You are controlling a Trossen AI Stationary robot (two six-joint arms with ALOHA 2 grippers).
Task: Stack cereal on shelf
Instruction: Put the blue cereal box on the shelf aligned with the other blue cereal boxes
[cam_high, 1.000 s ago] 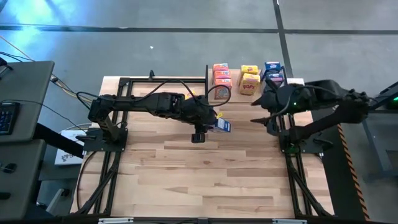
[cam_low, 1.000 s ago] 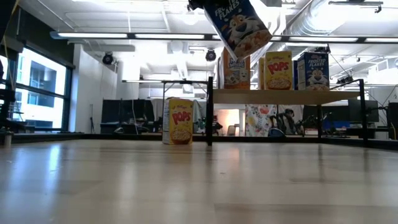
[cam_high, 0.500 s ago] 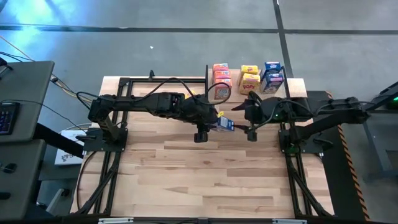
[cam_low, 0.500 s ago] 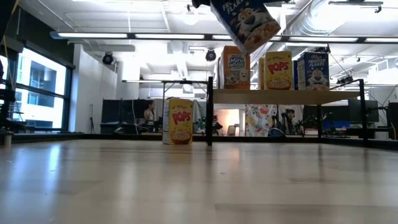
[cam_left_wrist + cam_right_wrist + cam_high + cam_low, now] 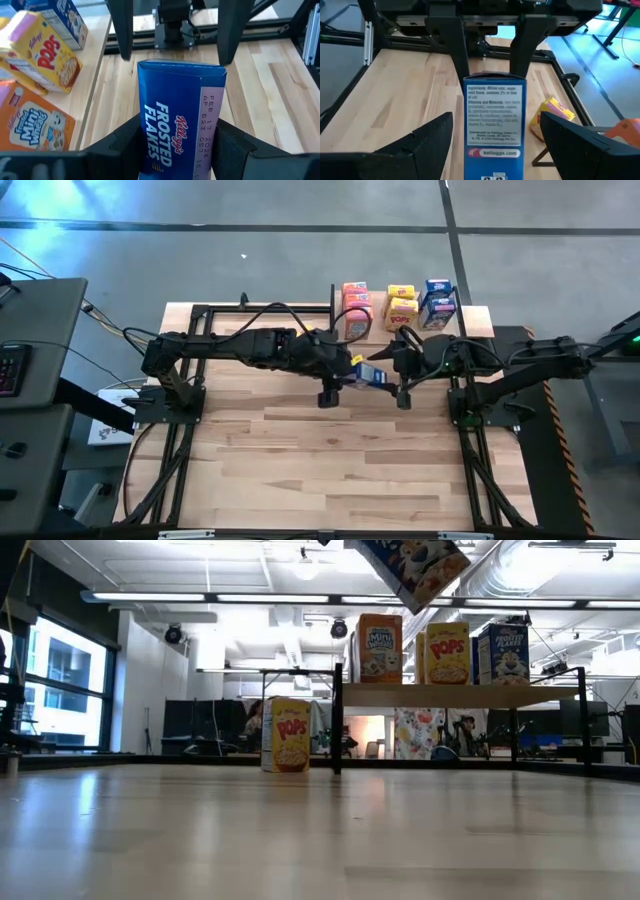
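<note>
Reaching in from the table's left edge: the left arm, its left gripper [image 5: 350,369] clenched on a blue Frosted Flakes cereal box [image 5: 369,373], held in the air above the plank-patterned wooden tabletop [image 5: 300,450], near the middle of its far half. In the left wrist view, dark fingers [image 5: 125,140] pressed against both sides of the box [image 5: 176,120]. From table height, only the box's tilted lower part [image 5: 418,570] visible, hanging higher than the shelf.

Just right of the box: the right gripper [image 5: 392,365], released, fingers spread wide on either side of the box's free end. Whether touching it yet, cannot tell; in the right wrist view, a clear gap between box [image 5: 493,125] and each finger [image 5: 432,135].

Behind the grippers, at the table's far edge: the small light-wood shelf on thin black posts [image 5: 455,695], carrying an orange Mini-Wheats box [image 5: 379,648], a yellow Pops box [image 5: 447,652] and a blue Frosted Flakes box [image 5: 505,654], all upright in a row. In the overhead view, more boxes behind these on the shelf [image 5: 475,315]; exact count unclear.

On the tabletop just left of the shelf: one more yellow Pops box [image 5: 290,735], standing upright.
</note>
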